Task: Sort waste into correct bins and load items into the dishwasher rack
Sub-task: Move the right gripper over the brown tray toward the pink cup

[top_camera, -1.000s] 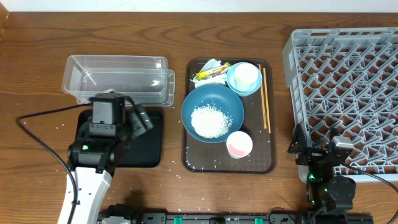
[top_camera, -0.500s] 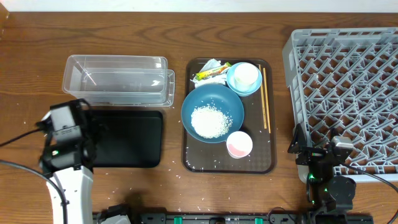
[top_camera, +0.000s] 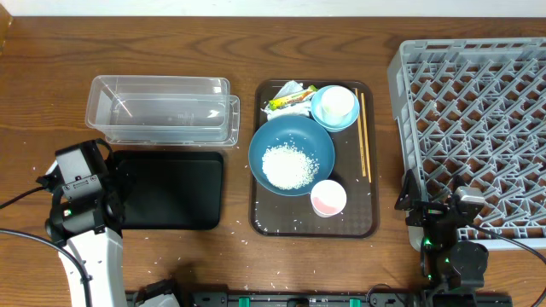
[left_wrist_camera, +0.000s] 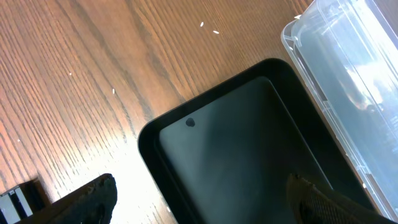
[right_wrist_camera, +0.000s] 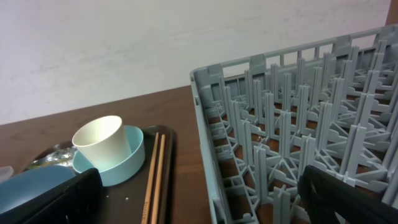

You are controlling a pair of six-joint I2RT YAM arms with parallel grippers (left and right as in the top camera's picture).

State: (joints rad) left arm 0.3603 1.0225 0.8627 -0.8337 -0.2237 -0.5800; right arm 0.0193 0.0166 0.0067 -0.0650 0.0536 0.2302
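The clear tub (top_camera: 162,109) and black tray (top_camera: 171,189) sit at the left. On the brown tray, the dark-blue bowl (top_camera: 292,155) holds white rice (top_camera: 288,165). The light-blue bowl (top_camera: 334,109) holds a white cup (right_wrist_camera: 99,140). The pink-inside cup (top_camera: 328,198), chopsticks (top_camera: 363,132), wrapper (top_camera: 290,101) and tissue (top_camera: 290,89) lie there too. The grey rack (top_camera: 478,128) is at the right. My left gripper (top_camera: 115,200) is open and empty, straddling the black tray's left rim (left_wrist_camera: 149,143). My right gripper (top_camera: 435,223) is open and empty at the rack's near-left corner (right_wrist_camera: 205,124).
The brown serving tray (top_camera: 264,222) stands between the black tray and the rack. Stray rice grains (top_camera: 273,286) dot the table near the front edge and to the left (left_wrist_camera: 208,28). The chopsticks also show in the right wrist view (right_wrist_camera: 155,174).
My left arm has swung left, from over the black tray to its left edge. The right arm has not moved.
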